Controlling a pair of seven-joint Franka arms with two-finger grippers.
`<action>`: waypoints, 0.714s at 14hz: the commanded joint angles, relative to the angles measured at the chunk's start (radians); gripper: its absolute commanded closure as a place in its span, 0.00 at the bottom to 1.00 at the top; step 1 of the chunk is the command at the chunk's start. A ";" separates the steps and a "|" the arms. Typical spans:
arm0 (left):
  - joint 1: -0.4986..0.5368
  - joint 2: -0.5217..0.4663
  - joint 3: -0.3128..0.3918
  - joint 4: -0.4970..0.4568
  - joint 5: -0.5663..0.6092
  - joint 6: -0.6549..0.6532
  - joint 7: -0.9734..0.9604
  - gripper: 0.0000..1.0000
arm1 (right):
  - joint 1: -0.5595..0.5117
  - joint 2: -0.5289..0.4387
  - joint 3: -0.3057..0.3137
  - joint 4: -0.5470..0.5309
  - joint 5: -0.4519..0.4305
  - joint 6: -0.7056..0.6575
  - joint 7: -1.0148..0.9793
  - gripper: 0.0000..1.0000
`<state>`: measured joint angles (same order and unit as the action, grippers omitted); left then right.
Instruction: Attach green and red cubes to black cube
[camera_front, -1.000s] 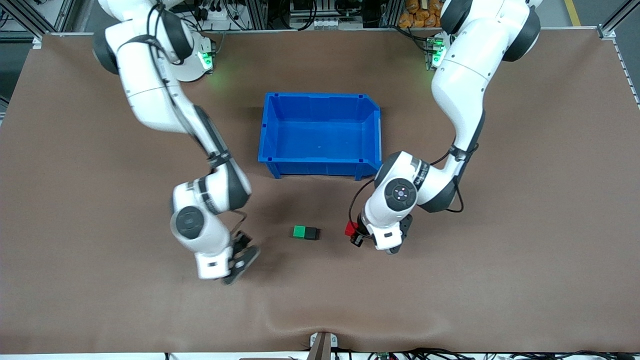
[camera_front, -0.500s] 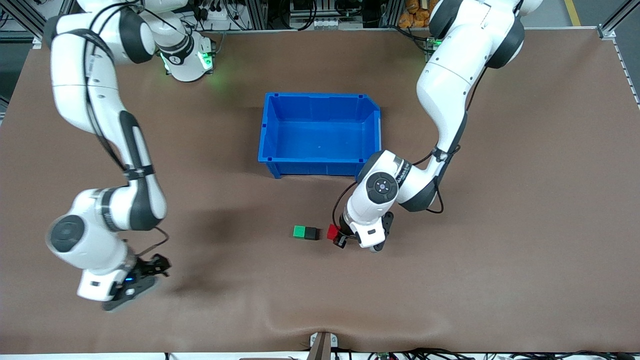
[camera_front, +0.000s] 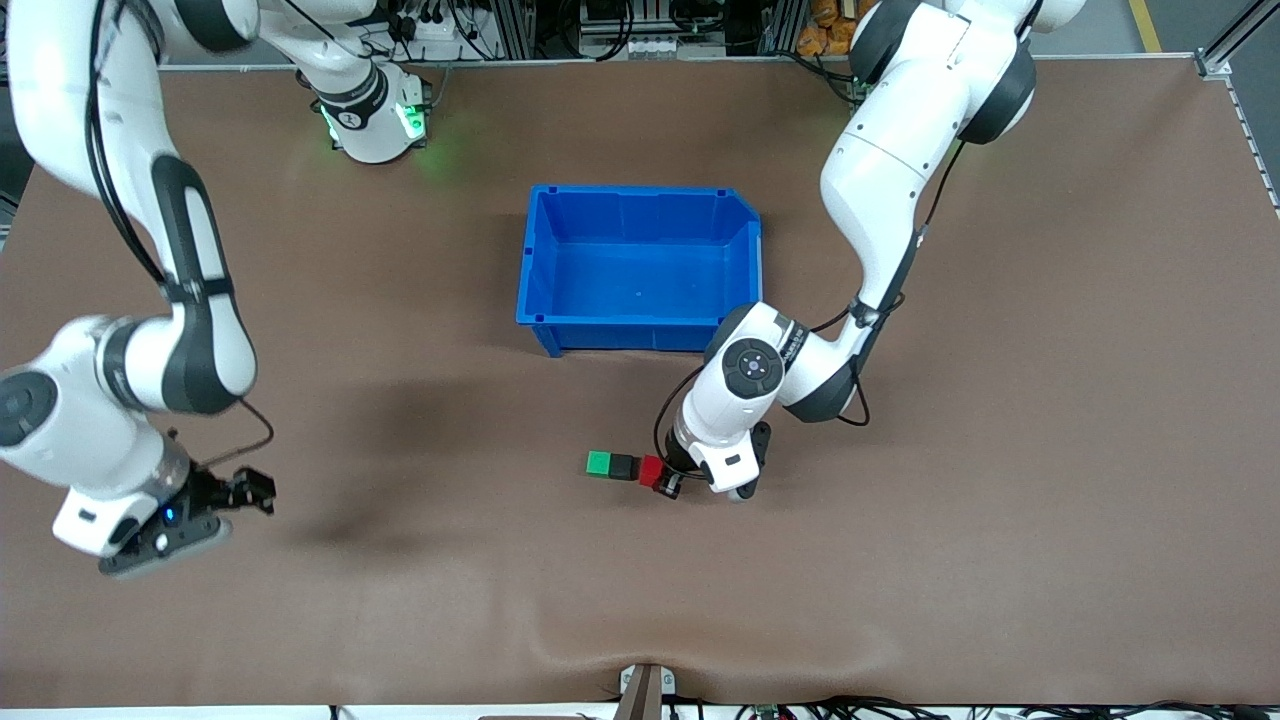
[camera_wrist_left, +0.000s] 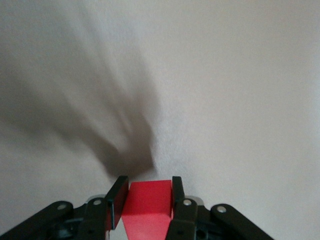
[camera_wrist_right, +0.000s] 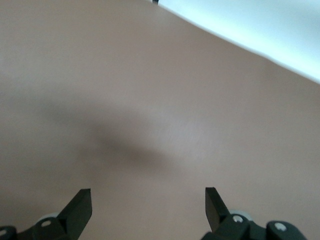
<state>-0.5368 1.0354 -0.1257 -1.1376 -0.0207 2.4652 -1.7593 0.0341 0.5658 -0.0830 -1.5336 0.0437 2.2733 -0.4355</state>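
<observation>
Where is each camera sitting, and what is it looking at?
Front view: high across the table, facing both arms; shows the blue bin, green cube, black cube and red cube.
Left wrist view: on the left arm's wrist, looking past the left gripper shut on the red cube.
Right wrist view: on the right arm's wrist, over bare table; the right gripper is open.
Shared: front and left wrist views both show the red cube.

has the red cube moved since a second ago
Yes. Held in the left gripper, the red cube has travelled toward the right arm's end of the table and now sits against the black cube, which stayed put.
</observation>
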 joint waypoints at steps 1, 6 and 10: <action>-0.026 0.054 0.011 0.048 -0.013 0.050 -0.037 1.00 | -0.003 -0.211 0.012 -0.278 0.005 0.019 0.085 0.00; -0.026 0.068 0.014 0.047 -0.013 0.069 -0.052 1.00 | -0.023 -0.313 0.008 -0.313 0.001 -0.138 0.251 0.00; -0.026 0.083 0.015 0.045 -0.013 0.072 -0.052 1.00 | -0.046 -0.408 0.002 -0.306 -0.008 -0.250 0.267 0.00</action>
<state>-0.5532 1.0765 -0.1226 -1.1340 -0.0240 2.5312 -1.7941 0.0068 0.2368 -0.0940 -1.8083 0.0424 2.0666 -0.1913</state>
